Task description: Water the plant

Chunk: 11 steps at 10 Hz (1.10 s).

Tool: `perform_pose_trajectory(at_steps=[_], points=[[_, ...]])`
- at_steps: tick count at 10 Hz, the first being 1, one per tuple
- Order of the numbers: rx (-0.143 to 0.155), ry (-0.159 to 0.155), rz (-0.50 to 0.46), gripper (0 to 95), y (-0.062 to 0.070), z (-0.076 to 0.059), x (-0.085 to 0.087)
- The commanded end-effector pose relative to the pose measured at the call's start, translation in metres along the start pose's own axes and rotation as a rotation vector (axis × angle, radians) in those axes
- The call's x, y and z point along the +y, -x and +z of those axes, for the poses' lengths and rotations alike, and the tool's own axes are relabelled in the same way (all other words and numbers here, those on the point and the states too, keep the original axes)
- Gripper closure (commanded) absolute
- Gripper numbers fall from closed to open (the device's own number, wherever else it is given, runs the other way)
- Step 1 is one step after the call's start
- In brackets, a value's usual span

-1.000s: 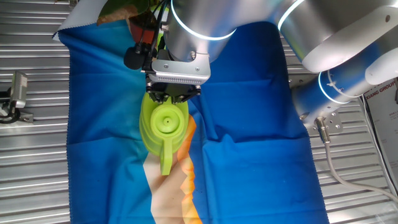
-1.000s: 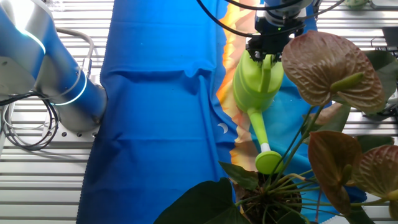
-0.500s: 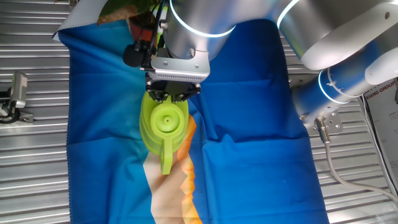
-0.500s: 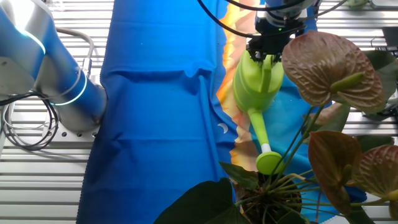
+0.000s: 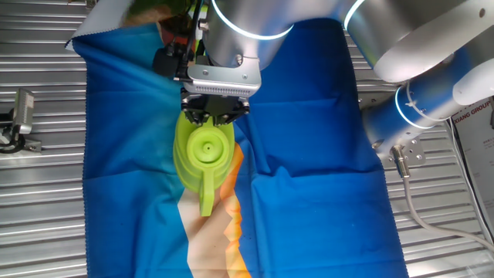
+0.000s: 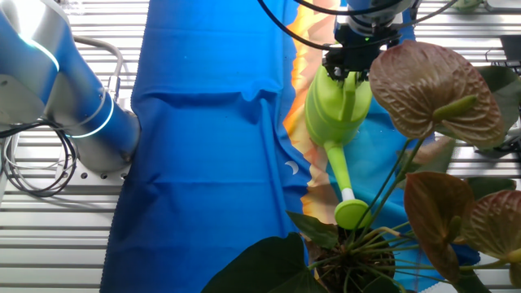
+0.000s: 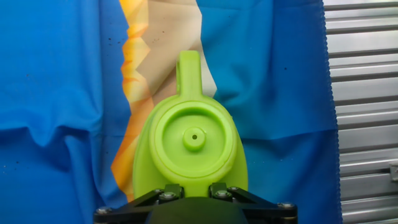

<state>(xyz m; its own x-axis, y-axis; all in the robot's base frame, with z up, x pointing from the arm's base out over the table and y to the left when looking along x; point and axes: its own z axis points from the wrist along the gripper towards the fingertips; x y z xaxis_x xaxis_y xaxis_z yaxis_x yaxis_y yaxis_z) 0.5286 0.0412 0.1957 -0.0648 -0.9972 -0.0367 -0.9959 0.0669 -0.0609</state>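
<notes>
The lime-green watering can (image 5: 202, 154) stands over the blue cloth with its spout pointing toward the plant. In the other fixed view the watering can (image 6: 334, 110) has its spout head right at the base of the plant (image 6: 350, 260), whose big reddish-brown leaves fill the right side. My gripper (image 5: 214, 117) sits at the can's spout side, shut on its handle. The gripper (image 6: 350, 63) looks the same in the other fixed view. In the hand view the gripper (image 7: 194, 190) shows its fingers (image 7: 171, 188) pressed against the watering can (image 7: 193, 143). A few plant leaves (image 5: 147, 11) peek in behind the arm.
A blue cloth (image 5: 309, 116) with an orange and beige patch (image 5: 212, 239) covers the slatted metal table. The arm's base (image 5: 409, 116) stands at the cloth's right edge. A small metal fixture (image 5: 19, 116) sits at the far left.
The hand's body has shifted slightly toward the top of the one fixed view. The fingertips and the watering can have stayed in place.
</notes>
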Motion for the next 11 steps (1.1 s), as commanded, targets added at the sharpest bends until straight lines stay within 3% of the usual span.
perform_pose_trajectory(at_steps=[1,11], points=[[-0.007,-0.002,0.002,95.0,0.0002,-0.0003,-0.0002],[-0.043,-0.007,0.009,95.0,-0.0011,-0.0019,-0.0007]])
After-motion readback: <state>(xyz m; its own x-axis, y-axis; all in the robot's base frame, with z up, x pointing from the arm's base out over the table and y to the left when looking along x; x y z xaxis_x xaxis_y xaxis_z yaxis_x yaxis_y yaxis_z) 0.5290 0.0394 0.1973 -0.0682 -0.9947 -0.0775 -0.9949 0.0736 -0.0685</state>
